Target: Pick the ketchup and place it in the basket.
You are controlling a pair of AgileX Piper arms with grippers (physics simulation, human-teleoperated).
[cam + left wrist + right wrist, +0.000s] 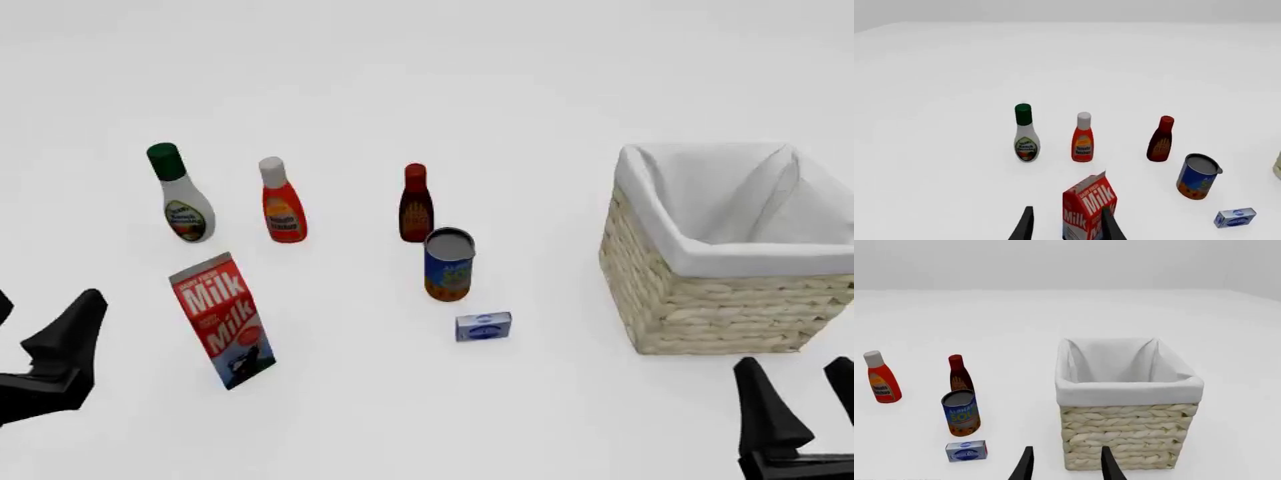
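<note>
The ketchup (pixel 282 205) looks like a light, slightly yielding plastic squeeze bottle with a smooth, slippery skin, so I would judge the broad labelled belly (not the narrow white cap) the safest place to pinch it. It is bright red with a yellow-orange label, standing upright well apart from the basket (pixel 694 300), between the green-capped white bottle (pixel 179 196) and the dark red-capped bottle (pixel 415 204). The left gripper (pixel 1064 225) and right gripper (pixel 1064 465) both stand spread apart and hold nothing.
</note>
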